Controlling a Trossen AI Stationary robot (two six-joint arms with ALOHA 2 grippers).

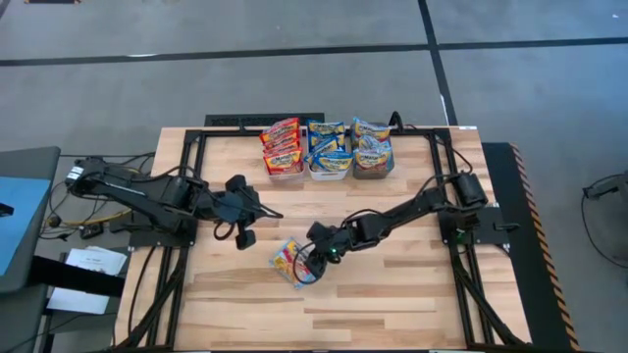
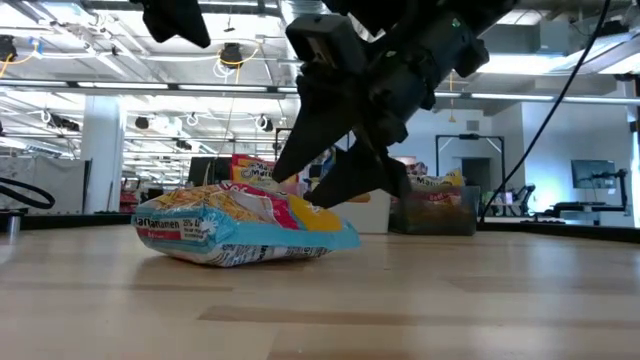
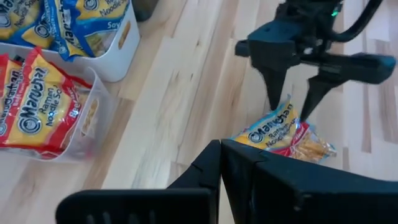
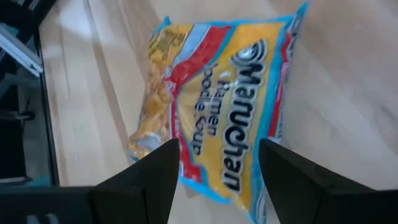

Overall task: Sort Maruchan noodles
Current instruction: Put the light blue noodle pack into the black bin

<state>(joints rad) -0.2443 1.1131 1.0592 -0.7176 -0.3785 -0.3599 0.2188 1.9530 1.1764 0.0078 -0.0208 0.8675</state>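
One Maruchan packet [image 1: 291,262], yellow-orange with red and blue edges, lies flat on the wooden table near its middle [image 2: 240,225] [image 4: 230,124]. My right gripper [image 1: 310,258] is open and comes down over the packet's right end, one finger on each side of it [image 4: 217,152] [image 3: 291,112]. My left gripper [image 1: 263,212] is shut and hovers over the table to the packet's far left [image 3: 221,155]. More packets fill three bins at the far edge. My right gripper's fingertips [image 2: 312,203] stand at the packet's top surface, slanting down from the table's right. I cannot tell whether they touch it. The packet lies flat on the table.
At the far edge stand a clear bin [image 1: 283,169] with red packets, a white bin [image 1: 330,173] with blue ones and a dark grey bin [image 1: 373,171] with yellow-orange ones. Black frame rails run along the table's left and right sides.
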